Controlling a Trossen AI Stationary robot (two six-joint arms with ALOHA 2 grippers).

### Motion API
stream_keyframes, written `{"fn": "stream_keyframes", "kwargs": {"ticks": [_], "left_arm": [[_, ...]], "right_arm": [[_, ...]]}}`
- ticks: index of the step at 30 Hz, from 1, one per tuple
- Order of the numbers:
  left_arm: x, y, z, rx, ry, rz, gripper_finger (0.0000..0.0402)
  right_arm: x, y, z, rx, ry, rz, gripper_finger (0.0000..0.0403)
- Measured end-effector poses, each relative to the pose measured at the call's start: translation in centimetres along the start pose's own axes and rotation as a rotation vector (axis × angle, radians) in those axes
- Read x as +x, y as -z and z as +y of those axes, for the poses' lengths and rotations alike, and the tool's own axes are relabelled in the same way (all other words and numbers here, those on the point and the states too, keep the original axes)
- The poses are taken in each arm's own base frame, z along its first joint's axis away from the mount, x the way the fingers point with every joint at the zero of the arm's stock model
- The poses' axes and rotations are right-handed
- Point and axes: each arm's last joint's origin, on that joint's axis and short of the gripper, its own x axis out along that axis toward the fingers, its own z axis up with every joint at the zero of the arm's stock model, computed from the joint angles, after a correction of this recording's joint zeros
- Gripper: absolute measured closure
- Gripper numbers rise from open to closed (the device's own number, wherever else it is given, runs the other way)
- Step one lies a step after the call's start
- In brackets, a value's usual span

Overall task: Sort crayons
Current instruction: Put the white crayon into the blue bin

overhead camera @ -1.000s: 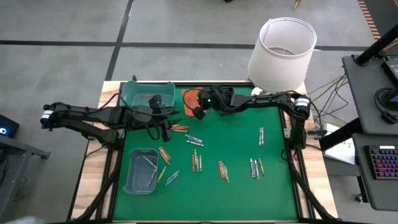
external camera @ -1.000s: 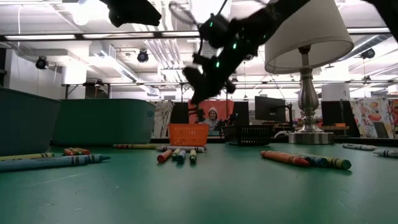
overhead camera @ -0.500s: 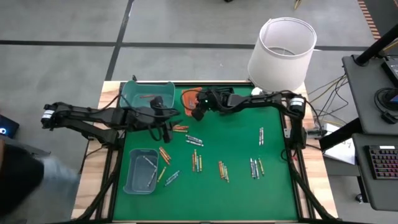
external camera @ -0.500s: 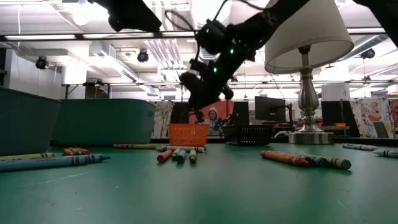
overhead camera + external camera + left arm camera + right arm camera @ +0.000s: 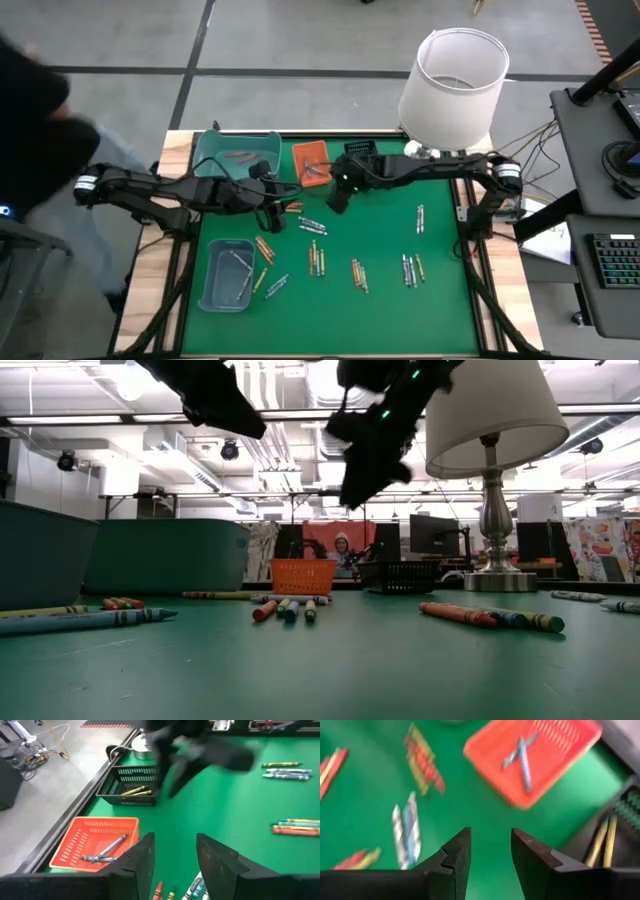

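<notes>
both tools are open and empty: the right tool (image 5: 337,197) near the orange tray (image 5: 311,163), the left tool (image 5: 272,212) above crayons (image 5: 290,207) on the green worktop (image 5: 440,290). working this close, the arms could collide or scatter clusters.

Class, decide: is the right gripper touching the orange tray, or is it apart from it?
Apart. The right wrist view shows the right gripper open and empty, with bare green mat between its fingertips and the orange tray; the low view shows it raised above the table.
</notes>
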Motion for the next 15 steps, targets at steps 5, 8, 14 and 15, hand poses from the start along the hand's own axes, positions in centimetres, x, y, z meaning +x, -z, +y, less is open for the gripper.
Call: {"fn": "stream_keyframes", "kwargs": {"ticks": [5,8,14,15], "left_arm": [[0.1,0.0,0.1,0.005,-0.05,0.001,0.0274],[0.1,0.1,0.1,0.008,-0.061,0.005,0.0274],[0.1,0.1,0.2,0.03,-0.062,0.005,0.0274],[0.1,0.1,0.2,0.03,-0.062,0.005,0.0274]], "right_arm": [[-3.0,3.2,1.2,0.023,0.04,0.174,0.028],[-4.5,5.1,1.3,0.06,0.069,0.245,0.0278],[-6.1,8.9,-0.4,0.213,0.173,0.373,0.0271],[-6.3,9.5,-0.8,0.239,0.193,0.388,0.027]]}}
